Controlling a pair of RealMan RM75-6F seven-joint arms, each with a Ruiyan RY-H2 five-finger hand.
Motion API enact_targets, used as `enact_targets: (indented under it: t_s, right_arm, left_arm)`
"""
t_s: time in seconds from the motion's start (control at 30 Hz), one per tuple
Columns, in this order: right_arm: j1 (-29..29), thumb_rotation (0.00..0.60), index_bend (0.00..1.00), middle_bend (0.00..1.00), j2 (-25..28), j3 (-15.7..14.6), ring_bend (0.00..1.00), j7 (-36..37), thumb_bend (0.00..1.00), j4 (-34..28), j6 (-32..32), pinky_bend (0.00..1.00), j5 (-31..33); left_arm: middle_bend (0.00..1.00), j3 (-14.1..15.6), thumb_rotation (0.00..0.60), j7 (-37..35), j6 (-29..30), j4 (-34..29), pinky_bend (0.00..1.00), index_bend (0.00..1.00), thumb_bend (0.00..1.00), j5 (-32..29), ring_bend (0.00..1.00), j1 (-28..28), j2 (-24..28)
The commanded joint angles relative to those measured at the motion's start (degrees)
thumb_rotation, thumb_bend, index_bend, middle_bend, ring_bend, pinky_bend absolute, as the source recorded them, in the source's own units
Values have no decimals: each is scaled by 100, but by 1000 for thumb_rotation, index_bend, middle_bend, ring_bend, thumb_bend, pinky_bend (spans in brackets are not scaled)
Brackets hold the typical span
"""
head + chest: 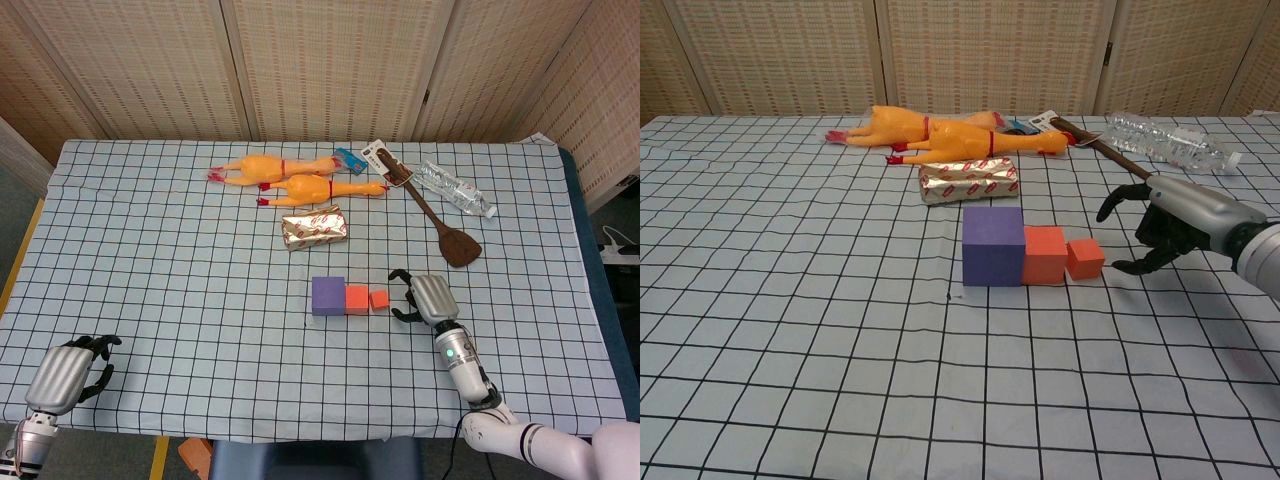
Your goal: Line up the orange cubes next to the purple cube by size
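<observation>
The purple cube (328, 295) (993, 245) stands mid-table. A medium orange cube (357, 298) (1045, 254) touches its right side, and a small orange cube (379, 299) (1085, 258) sits against that one, all in one row. My right hand (425, 297) (1167, 221) hovers just right of the small cube, fingers spread, holding nothing and clear of the cube. At the table's near left corner my left hand (68, 371) rests with its fingers curled in and nothing in them; the chest view does not show it.
Two rubber chickens (290, 177) (940, 135) lie at the back, with a foil-wrapped packet (314, 227) (968, 179) in front of them. A wooden spatula (432, 213) and a plastic bottle (455, 188) (1165, 142) lie at the back right.
</observation>
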Motion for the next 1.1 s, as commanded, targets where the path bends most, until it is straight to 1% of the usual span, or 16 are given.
enact_targets:
  t_s: [0.03, 0.07, 0.2, 0.43, 0.5, 0.6, 0.83, 1.1]
  right_arm:
    - [-57, 600, 392, 981, 176, 49, 971, -552, 241, -324, 93, 947, 316]
    - [-60, 600, 411, 981, 207, 70, 971, -656, 268, -420, 85, 947, 413]
    - [-40, 600, 497, 982, 333, 116, 972, -839, 442, -717, -69, 947, 716]
    - [47, 600, 528, 984, 397, 119, 973, -1051, 695, -914, -291, 948, 1091]
    - [78, 600, 529, 985, 395, 115, 974, -1087, 729, -935, -355, 951, 1188]
    - [112, 600, 529, 989, 388, 121, 979, -1073, 750, -972, -452, 955, 1329]
    - [146, 600, 505, 993, 365, 136, 983, -937, 756, -970, -551, 957, 1420]
    - [153, 600, 476, 996, 282, 68, 983, -532, 757, -772, -626, 957, 1196]
  left_arm:
    - [499, 1, 600, 5, -10, 1, 553, 360, 448, -4, 401, -3, -3]
    - [499, 2, 600, 11, -16, 0, 553, 360, 449, -6, 401, -5, -3]
    - [500, 5, 600, 21, -20, -5, 553, 360, 448, -3, 402, -7, -6]
    - [500, 4, 600, 15, -17, -9, 553, 360, 448, -7, 402, -4, -4]
    - [500, 2, 600, 8, -13, -9, 553, 360, 448, -3, 403, -5, -3]
    - [500, 2, 600, 4, -7, -8, 553, 360, 448, -1, 404, -3, -1]
    - [500, 4, 600, 2, -3, -5, 553, 360, 448, 4, 403, -2, 2]
    - [500, 5, 600, 0, 1, -13, 553, 360, 449, 5, 403, 1, 4]
